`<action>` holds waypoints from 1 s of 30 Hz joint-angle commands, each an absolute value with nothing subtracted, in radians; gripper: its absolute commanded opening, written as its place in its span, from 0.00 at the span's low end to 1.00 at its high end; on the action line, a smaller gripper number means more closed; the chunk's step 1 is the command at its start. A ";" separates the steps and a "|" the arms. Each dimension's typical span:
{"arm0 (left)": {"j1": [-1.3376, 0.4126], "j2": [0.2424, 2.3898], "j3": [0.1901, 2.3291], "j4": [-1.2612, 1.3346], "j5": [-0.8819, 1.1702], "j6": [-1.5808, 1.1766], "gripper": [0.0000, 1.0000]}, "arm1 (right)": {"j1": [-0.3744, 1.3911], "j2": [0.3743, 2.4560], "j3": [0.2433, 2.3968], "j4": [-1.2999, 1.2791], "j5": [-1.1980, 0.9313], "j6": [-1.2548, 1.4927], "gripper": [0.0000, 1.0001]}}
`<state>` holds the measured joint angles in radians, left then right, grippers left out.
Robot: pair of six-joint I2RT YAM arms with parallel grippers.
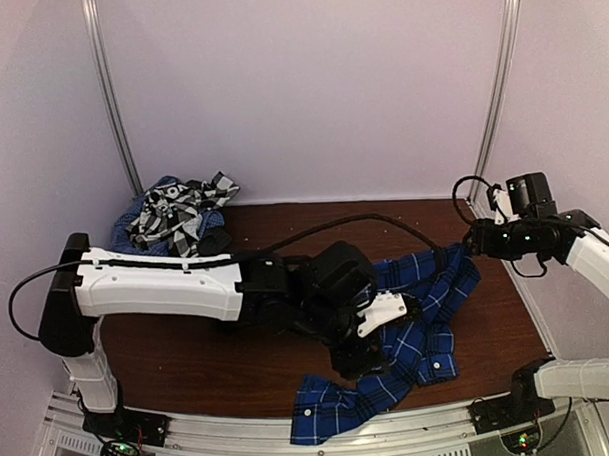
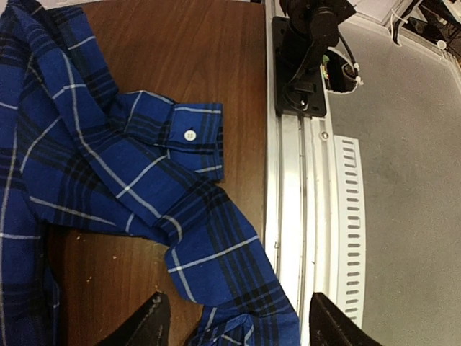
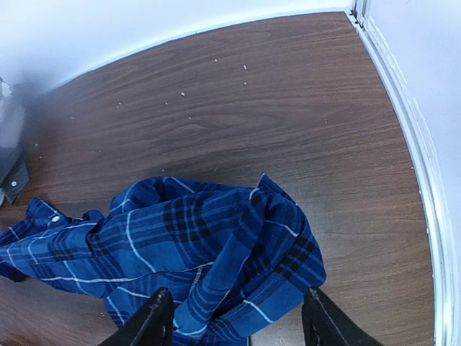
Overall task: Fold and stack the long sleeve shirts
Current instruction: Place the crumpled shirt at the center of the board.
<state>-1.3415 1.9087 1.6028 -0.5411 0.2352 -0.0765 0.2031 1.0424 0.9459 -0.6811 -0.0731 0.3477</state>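
A royal-blue plaid shirt lies crumpled on the brown table, right of centre, with one part trailing to the front edge. My left gripper hovers over its near part. In the left wrist view the left gripper is open, with a fold of the shirt lying below the jaws and a cuff with a white button further out. My right gripper is at the shirt's far right end. In the right wrist view the right gripper is open above the bunched cloth.
A pile of other shirts, with a black-and-white plaid one on top, sits at the back left corner. The metal rail and the right arm's base run along the table's near edge. White walls enclose the table.
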 commanded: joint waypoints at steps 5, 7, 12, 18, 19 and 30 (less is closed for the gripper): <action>-1.157 1.690 1.413 -0.463 0.111 -0.174 0.70 | 0.265 0.898 0.868 -0.630 -0.302 0.339 0.63; -1.119 1.631 1.348 -0.430 0.096 -0.203 0.71 | 0.325 0.914 0.870 -0.626 -0.284 0.330 0.64; -1.014 1.541 1.226 -0.424 0.048 -0.300 0.72 | 0.512 1.033 0.918 -0.630 -0.186 0.287 0.67; -0.936 1.455 1.126 -0.442 0.023 -0.367 0.73 | 0.664 1.222 0.988 -0.668 -0.076 0.216 0.73; -0.931 1.448 1.117 -0.445 0.016 -0.369 0.73 | 0.669 1.248 0.995 -0.668 -0.070 0.212 0.74; -0.923 1.442 1.091 -0.468 -0.033 -0.364 0.74 | 0.716 1.471 1.001 -0.633 -0.030 0.231 0.88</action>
